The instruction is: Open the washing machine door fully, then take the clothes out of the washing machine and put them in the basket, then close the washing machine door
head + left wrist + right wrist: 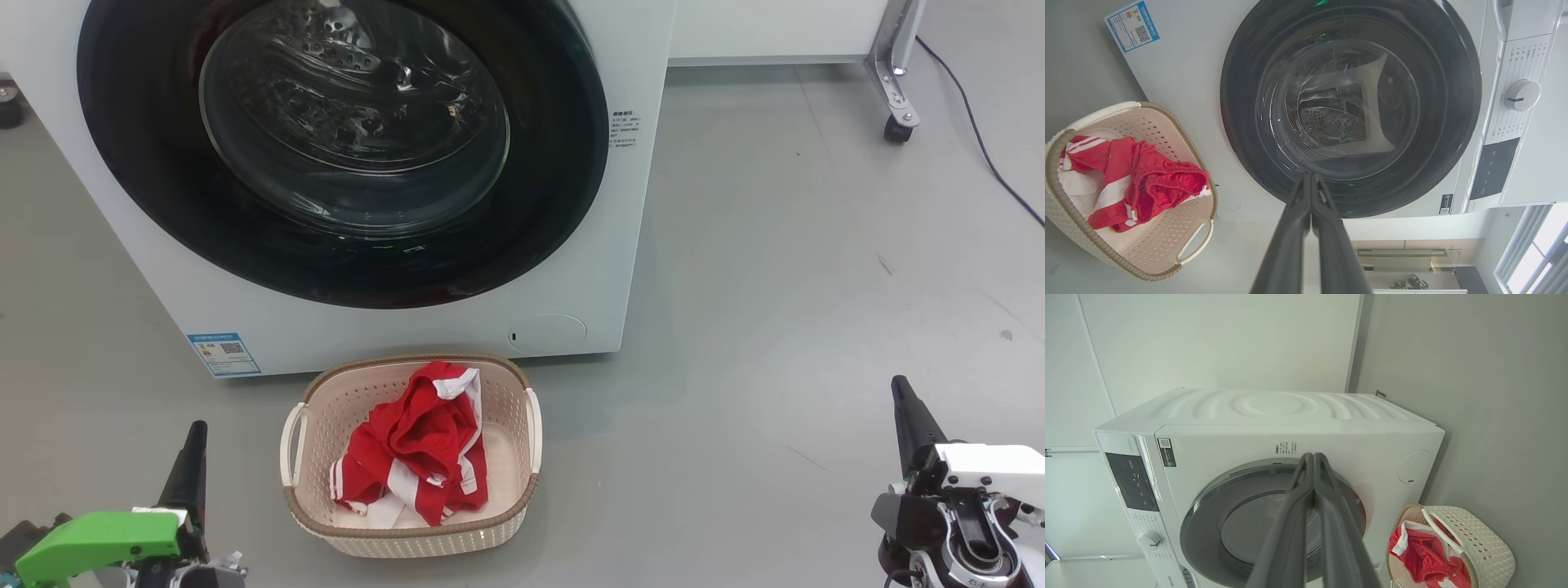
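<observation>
Head view: the washing machine door (pixel 343 163) shut, the clothes (pixel 416 445) in the basket (pixel 347 400) before it; left wrist view: left gripper (pixel 1310 176) fingers closed, empty; right wrist view: right gripper (pixel 1314 455) likewise, so door-closing appears finished and only a latch check remains.

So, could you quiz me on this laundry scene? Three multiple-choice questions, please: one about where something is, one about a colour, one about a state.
1. Where are the red clothes?
A. in the drum
B. in the basket
C. spread on the floor

2. What colour is the basket's rim?
A. blue
B. black
C. brown

3. How is the washing machine door?
A. shut
B. wide open
C. taken off

Answers:
1 B, the red bundle lies inside the cream basket.
2 C, a brown woven-look band runs round its top.
3 A, the round glass door lies flat against the machine.
</observation>
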Tool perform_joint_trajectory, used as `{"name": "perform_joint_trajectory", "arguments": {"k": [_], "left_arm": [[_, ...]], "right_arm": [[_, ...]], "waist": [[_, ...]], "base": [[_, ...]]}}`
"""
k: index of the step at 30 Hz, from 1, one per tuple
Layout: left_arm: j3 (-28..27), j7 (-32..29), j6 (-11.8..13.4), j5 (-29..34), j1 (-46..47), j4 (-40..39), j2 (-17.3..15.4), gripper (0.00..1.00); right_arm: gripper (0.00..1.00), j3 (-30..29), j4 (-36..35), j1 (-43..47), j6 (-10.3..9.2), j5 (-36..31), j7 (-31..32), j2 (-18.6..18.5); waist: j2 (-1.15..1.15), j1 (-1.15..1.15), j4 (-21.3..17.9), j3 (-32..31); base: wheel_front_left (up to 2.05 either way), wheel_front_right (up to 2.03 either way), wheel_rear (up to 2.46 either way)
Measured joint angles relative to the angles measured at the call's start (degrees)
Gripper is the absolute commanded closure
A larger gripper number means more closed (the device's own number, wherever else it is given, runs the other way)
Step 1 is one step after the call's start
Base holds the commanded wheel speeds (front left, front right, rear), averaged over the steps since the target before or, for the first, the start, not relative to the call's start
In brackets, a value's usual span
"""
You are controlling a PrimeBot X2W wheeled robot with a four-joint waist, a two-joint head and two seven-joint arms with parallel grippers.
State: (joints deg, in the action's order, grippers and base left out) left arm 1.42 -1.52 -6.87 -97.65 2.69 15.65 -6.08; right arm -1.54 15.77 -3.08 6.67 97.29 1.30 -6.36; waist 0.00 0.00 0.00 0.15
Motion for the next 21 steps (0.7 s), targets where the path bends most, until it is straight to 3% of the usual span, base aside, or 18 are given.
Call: {"name": "perform_joint_trajectory", "arguments": {"k": [21], "left_arm": [[-0.1, 0.0, 0.0, 0.0, 0.0, 0.1, 0.0, 1.00]], "right_arm": [[1.00, -0.2, 0.1, 0.0, 0.30, 0.0, 0.2, 0.1]], "waist": [[0.00, 0.00, 0.0, 0.0]], "base": [[0.00, 0.00, 0.00]]}}
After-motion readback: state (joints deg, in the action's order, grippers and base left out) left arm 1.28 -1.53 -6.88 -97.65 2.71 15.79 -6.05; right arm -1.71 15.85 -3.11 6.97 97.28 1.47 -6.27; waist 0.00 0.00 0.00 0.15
